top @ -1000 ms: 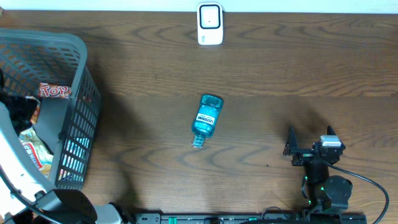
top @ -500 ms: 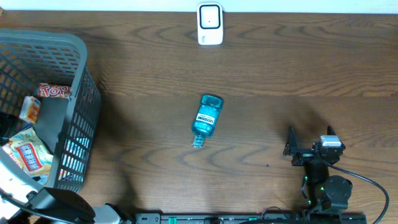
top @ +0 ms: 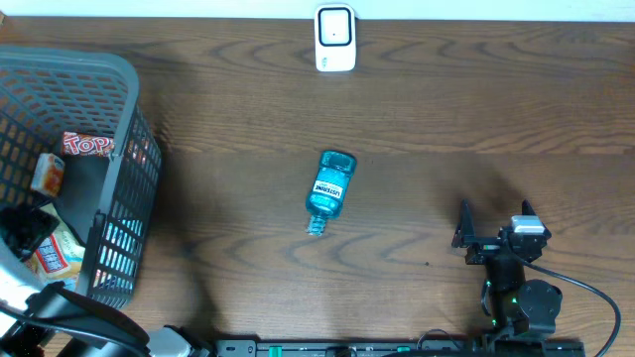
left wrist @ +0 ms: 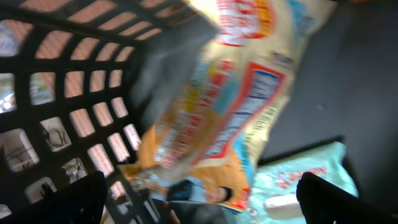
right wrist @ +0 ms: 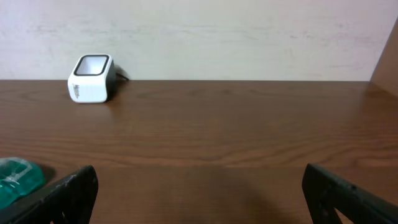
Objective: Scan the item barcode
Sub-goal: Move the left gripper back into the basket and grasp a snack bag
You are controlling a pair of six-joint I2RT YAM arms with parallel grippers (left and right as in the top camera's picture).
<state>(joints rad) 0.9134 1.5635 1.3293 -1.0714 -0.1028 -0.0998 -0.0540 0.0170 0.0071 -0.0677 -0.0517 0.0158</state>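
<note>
left end effector [top: 27, 228] half hidden inside basket [top: 121, 198].

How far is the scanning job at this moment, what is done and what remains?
Done: nothing sure; a mouthwash bottle lies on the table, apart from the scanner, unheld. In hand: the left gripper hangs open inside the basket over a snack packet, gripping nothing. The right gripper rests open. Left: grasp an item, show its barcode to the scanner.
</note>
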